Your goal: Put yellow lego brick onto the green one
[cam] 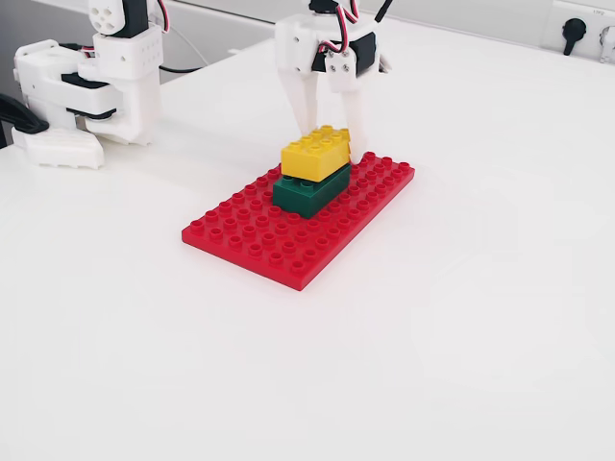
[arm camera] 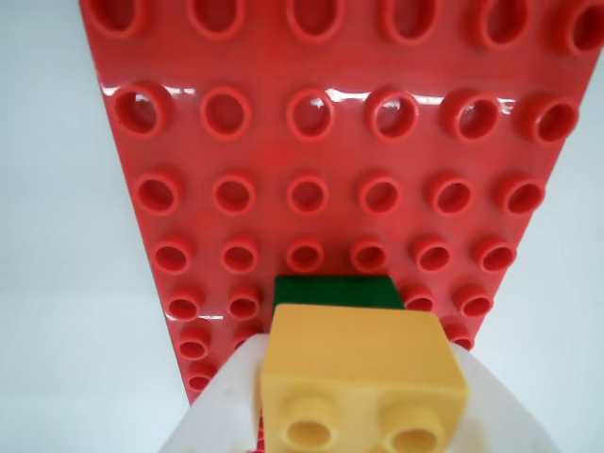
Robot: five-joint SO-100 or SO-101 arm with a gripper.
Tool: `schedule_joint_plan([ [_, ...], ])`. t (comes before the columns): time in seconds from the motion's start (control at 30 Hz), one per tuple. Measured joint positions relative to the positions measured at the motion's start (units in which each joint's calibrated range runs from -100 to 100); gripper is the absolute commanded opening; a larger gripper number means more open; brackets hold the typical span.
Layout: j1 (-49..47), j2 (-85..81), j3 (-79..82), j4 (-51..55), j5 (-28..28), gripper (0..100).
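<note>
The yellow lego brick (cam: 315,154) is held just above the green one (cam: 309,190), which stands on the red studded baseplate (cam: 288,245). My gripper (cam: 332,144) comes down from above at the yellow brick's far end, a white finger (cam: 306,108) on each side, shut on it. In the wrist view the yellow lego brick (arm camera: 363,373) fills the bottom centre between the white fingers (arm camera: 222,406). Only a strip of the green one (arm camera: 337,290) shows beyond it. My gripper (arm camera: 357,351) is right over it.
The red baseplate (arm camera: 321,151) stretches away from the bricks in the wrist view, with rows of bare studs. The arm's white base and motors (cam: 91,86) stand at the back left on the white table (cam: 461,336).
</note>
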Motion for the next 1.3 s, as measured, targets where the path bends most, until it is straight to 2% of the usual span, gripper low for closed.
schedule_joint_plan([
  [1.3, 2.58, 0.0, 0.0, 2.42, -0.83, 12],
])
